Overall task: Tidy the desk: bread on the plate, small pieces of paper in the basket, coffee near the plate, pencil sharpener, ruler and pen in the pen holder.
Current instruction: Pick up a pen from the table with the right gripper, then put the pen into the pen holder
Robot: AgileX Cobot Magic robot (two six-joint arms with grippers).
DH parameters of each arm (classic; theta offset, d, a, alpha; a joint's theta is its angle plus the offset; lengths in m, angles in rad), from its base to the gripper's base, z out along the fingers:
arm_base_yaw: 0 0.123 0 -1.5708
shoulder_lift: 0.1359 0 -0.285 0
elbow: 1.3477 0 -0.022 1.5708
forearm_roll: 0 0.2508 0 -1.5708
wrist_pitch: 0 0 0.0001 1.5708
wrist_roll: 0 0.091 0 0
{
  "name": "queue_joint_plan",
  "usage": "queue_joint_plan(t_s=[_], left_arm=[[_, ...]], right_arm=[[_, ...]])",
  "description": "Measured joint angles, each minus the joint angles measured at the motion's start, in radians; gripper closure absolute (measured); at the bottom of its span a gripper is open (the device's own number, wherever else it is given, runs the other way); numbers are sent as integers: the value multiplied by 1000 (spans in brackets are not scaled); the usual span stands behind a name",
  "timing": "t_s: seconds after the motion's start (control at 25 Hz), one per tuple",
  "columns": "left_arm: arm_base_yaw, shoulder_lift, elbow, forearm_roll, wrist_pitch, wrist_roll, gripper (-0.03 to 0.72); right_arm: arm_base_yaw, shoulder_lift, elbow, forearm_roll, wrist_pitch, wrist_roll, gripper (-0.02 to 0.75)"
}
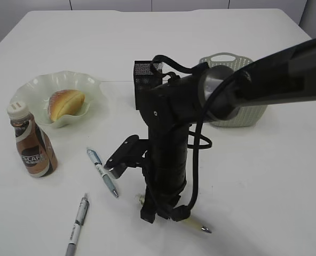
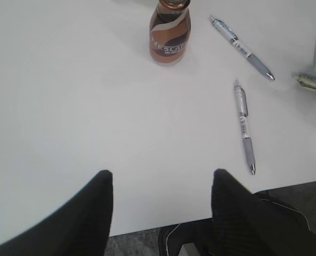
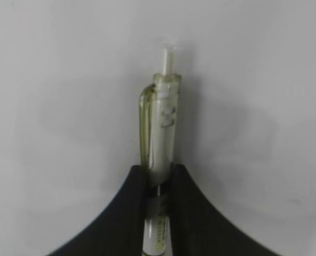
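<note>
My right gripper (image 3: 159, 173) points down at the desk (image 1: 265, 181), shut on a pale yellow-green pen (image 3: 163, 117). That pen (image 1: 194, 226) lies low over the tabletop, its tip sticking out to the right. A blue pen (image 1: 102, 172) and a grey pen (image 1: 78, 224) lie to its left. The bread (image 1: 66, 103) sits on the plate (image 1: 40, 80), and the coffee (image 1: 32, 144) stands just in front. The pen holder (image 1: 146, 74) is half hidden behind the arm. My left gripper (image 2: 160, 176) hangs open over the desk's near edge, holding nothing. Ruler, pencil sharpener and paper pieces are out of view.
The basket (image 1: 243, 117) stands at the back right, partly covered by the right arm (image 1: 265, 74). In the left wrist view the coffee (image 2: 170, 32) and two pens (image 2: 243, 122) lie ahead, and the floor shows below the desk edge (image 2: 147, 229).
</note>
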Motion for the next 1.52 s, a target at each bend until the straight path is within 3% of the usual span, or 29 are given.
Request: queue_joint_plan(t_s=[0.32, 0.72, 0.96, 1.28, 1.52], left_arm=[[0, 0, 0, 0, 0, 0, 255], [0, 0, 0, 0, 0, 0, 255], [0, 0, 0, -15, 0, 0, 255], [0, 0, 0, -16, 0, 0, 255], [0, 0, 0, -30, 0, -2, 255]], right_arm=[[0, 14, -169, -20, 224, 400, 676], [0, -11, -268, -61, 186, 564, 677], [0, -216, -82, -74, -106, 576, 677], [0, -534, 353, -240, -739, 568, 677], [-57, -556, 468, -340, -1135, 566, 677]])
